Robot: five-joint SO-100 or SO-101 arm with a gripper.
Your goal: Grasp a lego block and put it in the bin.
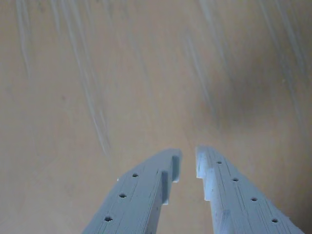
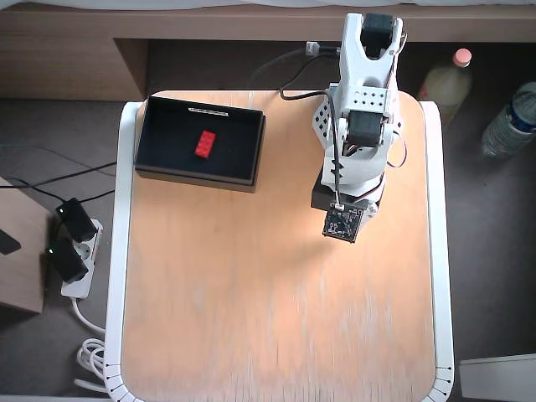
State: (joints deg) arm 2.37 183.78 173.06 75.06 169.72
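The red lego block (image 2: 204, 144) lies inside the black bin (image 2: 167, 138) at the table's back left in the overhead view. A thin white strip runs along the bin's far edge. The white arm (image 2: 358, 126) is folded at the table's back right, well apart from the bin, and covers the gripper from above. In the wrist view my gripper (image 1: 187, 157) points down at bare wood. Its pale fingers (image 1: 146, 190) stand nearly together with only a narrow slit between them, and nothing is held. Neither block nor bin shows in the wrist view.
The wooden table top (image 2: 276, 310) has a white rim. Bottles (image 2: 444, 79) stand off the table at the back right. A power strip (image 2: 71, 251) and cables lie on the floor to the left.
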